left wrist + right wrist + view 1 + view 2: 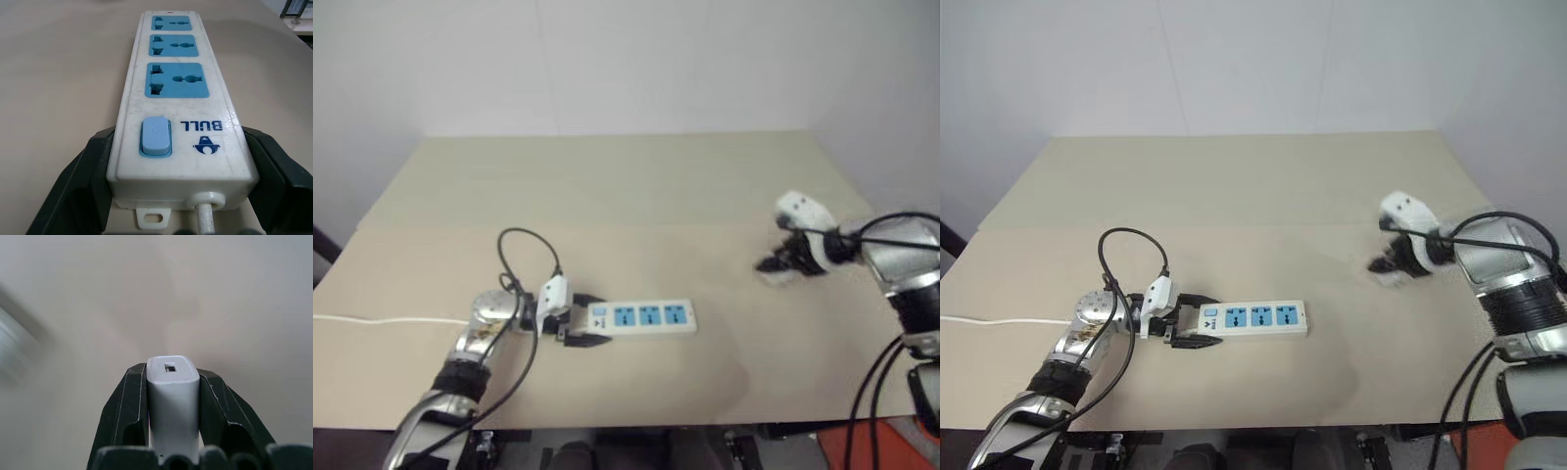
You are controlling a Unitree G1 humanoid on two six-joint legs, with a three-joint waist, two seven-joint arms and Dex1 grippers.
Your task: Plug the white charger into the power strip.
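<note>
Crosswise, our right end effector [172,396] clamps the white charger [173,401]; the power strip [641,317], gripped by our left end effector [576,324], lies well left.

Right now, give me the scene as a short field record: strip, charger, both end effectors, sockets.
power strip: flat on the table, switch end between the left end effector's fingers
left end effector: fingers either side of the strip's switch end
white charger: clamped in the right end effector, port end facing out
right end effector: shut on the charger, above the table, right of the strip
sockets: three blue, all empty
plugged in: no
</note>
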